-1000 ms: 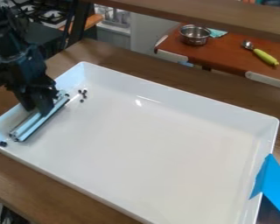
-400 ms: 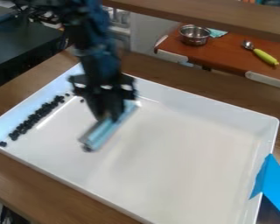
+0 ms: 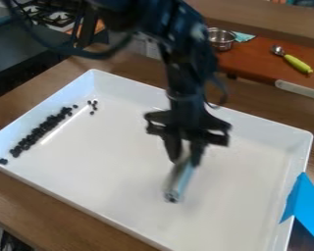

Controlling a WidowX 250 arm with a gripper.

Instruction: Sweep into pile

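Black, blue-sheened jointed arm (image 3: 184, 81) with looping dark cable (image 3: 84, 54) and winglike lower plates (image 3: 215, 136)

One white tray (image 3: 251, 122) and one light bar (image 3: 180, 182) are seen. Of the small dark pieces, one (image 3: 3, 161) is found at the tray's left corner, well over a dozen are crowded into one row (image 3: 37, 133) along the left side, too tightly packed to be counted exactly, and about four are scattered in one small group (image 3: 94, 107) at the far left. At the far right, one metal pot (image 3: 221, 41), one green-handled spoon (image 3: 296, 62) and one cloth (image 3: 244, 37) are counted.
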